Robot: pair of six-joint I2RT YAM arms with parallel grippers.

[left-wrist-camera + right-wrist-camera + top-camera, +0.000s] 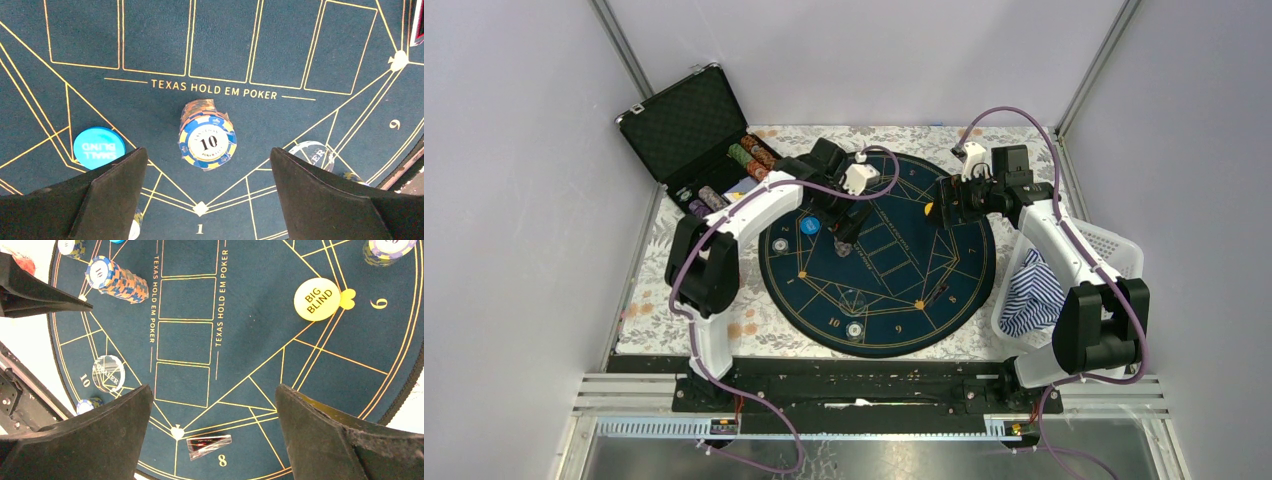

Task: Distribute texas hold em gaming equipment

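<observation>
My left claw [207, 151] hangs spread wide over the leaning chip stack [206, 142], which stands left of centre on the felt mat [300, 40]. The right claw [214, 390] is spread too and holds nothing. The chips look stiff, smooth and loose, so I'd pinch squarely across the striped edges, low down, or the stack may shear.

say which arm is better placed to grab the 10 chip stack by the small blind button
Left, likely: left end effector hangs open over the 10 chip stack, fingers either side. The right end effector is further off, by the big blind button.
</observation>
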